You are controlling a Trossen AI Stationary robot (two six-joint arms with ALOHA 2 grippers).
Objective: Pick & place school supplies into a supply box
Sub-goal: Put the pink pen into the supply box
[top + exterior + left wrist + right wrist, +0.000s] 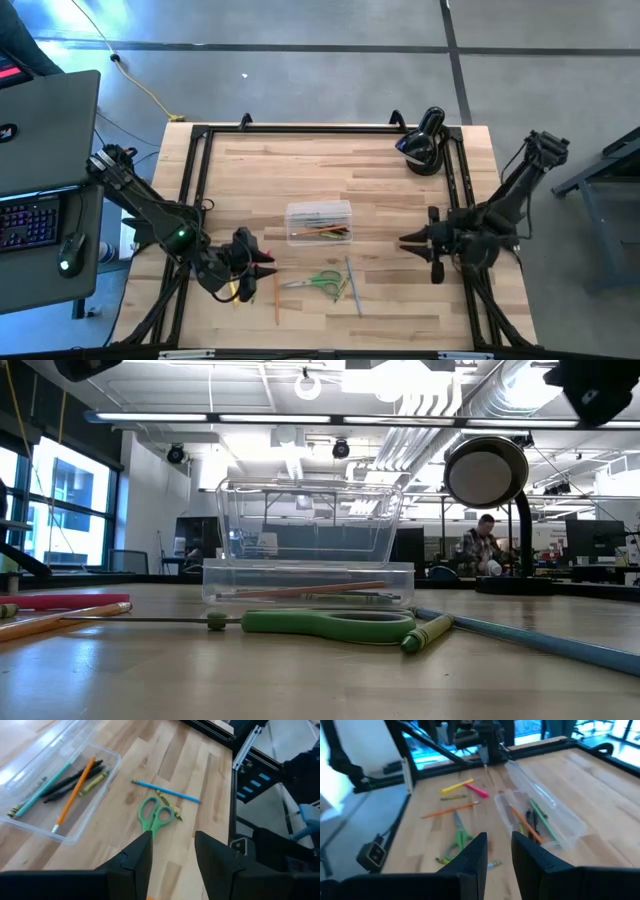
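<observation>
The clear plastic supply box (pixel 319 222) sits mid-worktop, several pencils inside. Green-handled scissors (pixel 322 282) lie at its 6 o'clock. Left end effector (pixel 170 851) hovers parted, empty; right end effector (pixel 499 851) likewise. Flat scissors may slip from a shallow pinch.

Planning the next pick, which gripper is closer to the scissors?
Left. The left gripper sits just beside the scissors, on their handle-free end; the right gripper is farther off, across the table past the blue pencil.

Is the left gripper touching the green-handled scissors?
Apart. The left gripper's open fingertips are well above the green-handled scissors.
</observation>
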